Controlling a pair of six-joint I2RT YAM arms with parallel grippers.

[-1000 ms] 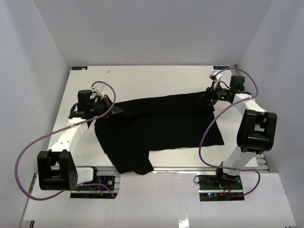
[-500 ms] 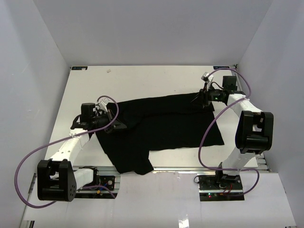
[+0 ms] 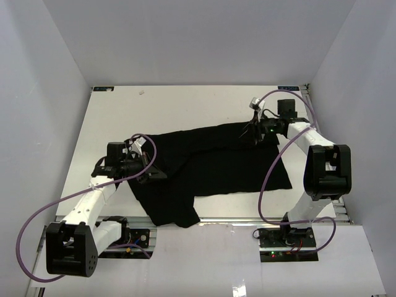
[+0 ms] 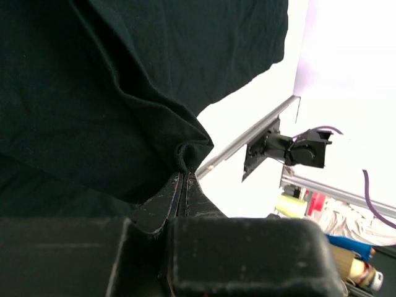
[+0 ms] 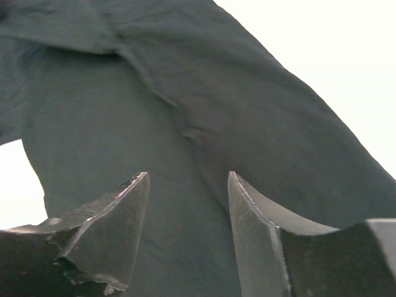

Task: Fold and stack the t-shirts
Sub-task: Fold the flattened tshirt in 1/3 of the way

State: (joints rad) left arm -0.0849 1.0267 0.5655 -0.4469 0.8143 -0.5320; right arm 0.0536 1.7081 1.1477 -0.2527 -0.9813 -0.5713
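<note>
Black cloth pinched tight between the closed fingers of the left gripper (image 4: 184, 178): a bunched fold of the t-shirt (image 4: 93, 93), taken at its left edge. From that grip, shirt spread rumpled away to the right across the white table (image 3: 173, 105), reaching as far as the right gripper (image 3: 252, 132). Right gripper parted, nothing clamped between its fingers, poised over the shirt's far right corner; contact with the cloth not clear from the wrist view. Beyond both hands, bare matte tabletop out to pale grey walls (image 3: 198, 37) on three sides. Behind the hands, an aluminium rail (image 3: 229, 220) along the near edge, beside the arm bases. By count: one t-shirt, two arms, two grippers, two purple cables (image 3: 267, 176). One cable looped from each arm, the left loop arching just behind the left gripper, above the shirt's edge; the right loop hanging beside the shirt's right hem.
</note>
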